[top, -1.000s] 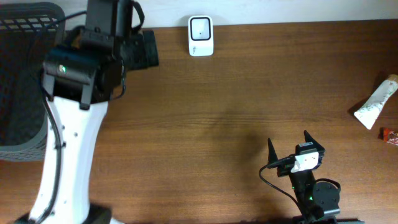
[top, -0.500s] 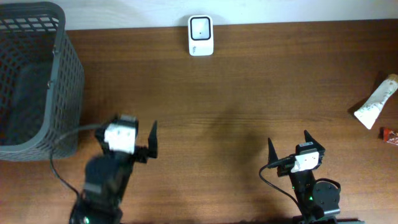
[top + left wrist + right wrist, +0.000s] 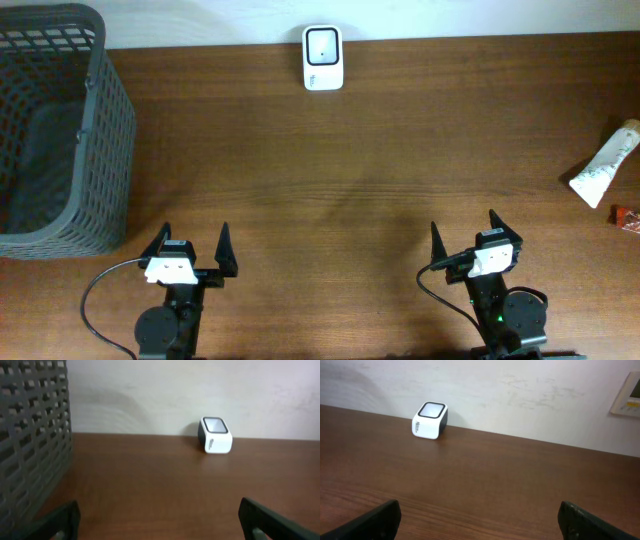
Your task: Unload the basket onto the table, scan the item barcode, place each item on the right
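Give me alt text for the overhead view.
A white scanner sits at the far edge of the table, a tube far right, a mesh basket far left. The left arm and right arm sit at the near edge, fingers open, empty.

One scanner, basket, tube, red item each — left gripper, right gripper: two.

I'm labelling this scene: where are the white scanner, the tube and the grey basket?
white scanner [image 3: 322, 57], overhead view, on its top face.
tube [image 3: 603, 167], overhead view, on its body.
grey basket [image 3: 108, 150], overhead view, on its mesh side wall.
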`<state>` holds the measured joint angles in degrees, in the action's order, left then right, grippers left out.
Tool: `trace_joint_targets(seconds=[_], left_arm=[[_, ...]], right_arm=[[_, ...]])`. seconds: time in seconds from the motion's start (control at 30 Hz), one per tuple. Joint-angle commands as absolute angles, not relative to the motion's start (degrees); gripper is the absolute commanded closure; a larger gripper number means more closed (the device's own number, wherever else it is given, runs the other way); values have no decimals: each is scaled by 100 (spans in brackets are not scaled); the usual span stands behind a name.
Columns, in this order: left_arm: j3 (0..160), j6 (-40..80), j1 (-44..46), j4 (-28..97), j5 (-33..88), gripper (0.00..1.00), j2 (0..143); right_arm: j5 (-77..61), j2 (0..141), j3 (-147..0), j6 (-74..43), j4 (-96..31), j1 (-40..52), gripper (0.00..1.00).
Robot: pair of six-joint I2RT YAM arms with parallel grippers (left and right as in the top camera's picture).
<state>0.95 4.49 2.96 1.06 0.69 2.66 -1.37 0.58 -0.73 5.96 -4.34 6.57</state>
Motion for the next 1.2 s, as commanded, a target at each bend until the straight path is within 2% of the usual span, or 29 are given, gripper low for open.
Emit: trace_joint_targets(seconds=[0.0,0.33,1.17], left_arm=[[51,526,244,471,259,1,27],[51,-115,250,484,252,1,27],[51,-113,244,480,130,1,30]], right_arm=[[-84,19,-32,556,-456,624,1],[-84,19,-32,556,-456,624,1],[-84,19,-32,556,-456,624,1]])
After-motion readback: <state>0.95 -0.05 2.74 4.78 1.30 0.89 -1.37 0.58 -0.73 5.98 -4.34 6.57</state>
